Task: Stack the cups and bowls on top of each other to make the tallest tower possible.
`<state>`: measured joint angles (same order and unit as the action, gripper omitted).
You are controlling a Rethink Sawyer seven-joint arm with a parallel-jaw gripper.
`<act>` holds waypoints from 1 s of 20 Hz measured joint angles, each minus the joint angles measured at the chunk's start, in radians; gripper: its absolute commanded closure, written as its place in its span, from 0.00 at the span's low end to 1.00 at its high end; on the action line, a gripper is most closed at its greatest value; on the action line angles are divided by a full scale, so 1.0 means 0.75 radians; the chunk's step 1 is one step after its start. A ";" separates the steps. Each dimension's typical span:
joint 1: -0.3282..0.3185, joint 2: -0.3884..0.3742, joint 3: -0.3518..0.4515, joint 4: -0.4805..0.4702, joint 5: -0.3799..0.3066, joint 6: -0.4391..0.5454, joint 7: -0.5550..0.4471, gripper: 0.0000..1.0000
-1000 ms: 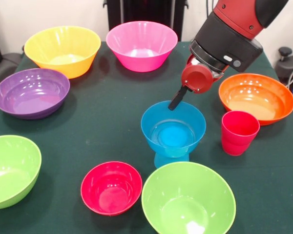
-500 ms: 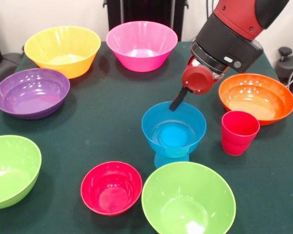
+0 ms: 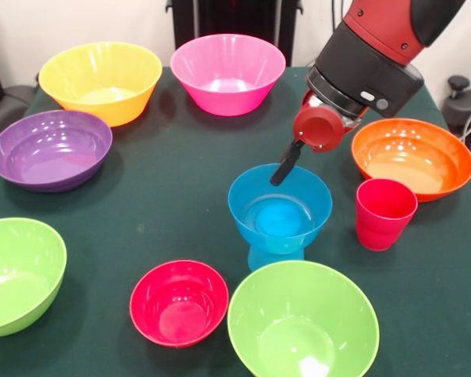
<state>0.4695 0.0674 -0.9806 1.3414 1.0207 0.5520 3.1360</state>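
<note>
Resting atop an upturned light blue plastic cup [image 3: 273,253], small glossy blue plastic bowl [image 3: 279,208] forms tower base w/ gripper [image 3: 282,167] above its rim (finger spread: open).

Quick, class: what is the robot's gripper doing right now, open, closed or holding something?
Gripper: open; it sits at the far rim of the blue bowl.
</note>
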 measured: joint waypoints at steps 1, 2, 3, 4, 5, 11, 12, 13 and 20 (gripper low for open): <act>0.000 0.000 0.000 0.001 0.000 0.000 0.000 0.00; 0.000 0.000 0.000 0.001 0.000 0.000 0.000 0.00; 0.000 -0.001 0.000 0.001 0.000 0.000 0.000 0.00; 0.000 -0.001 0.001 0.001 0.000 0.000 0.000 0.00; 0.000 -0.001 0.001 0.002 0.000 0.000 0.000 0.00; 0.000 -0.002 0.001 0.011 0.000 0.000 0.000 0.00; 0.000 -0.003 0.001 0.013 0.000 0.000 0.000 0.00; 0.000 -0.008 0.002 0.021 0.000 0.000 0.000 0.00; 0.000 -0.059 0.003 0.062 -0.001 -0.008 0.000 0.00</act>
<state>0.4694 0.0229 -0.9781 1.3883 1.0202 0.5458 3.1360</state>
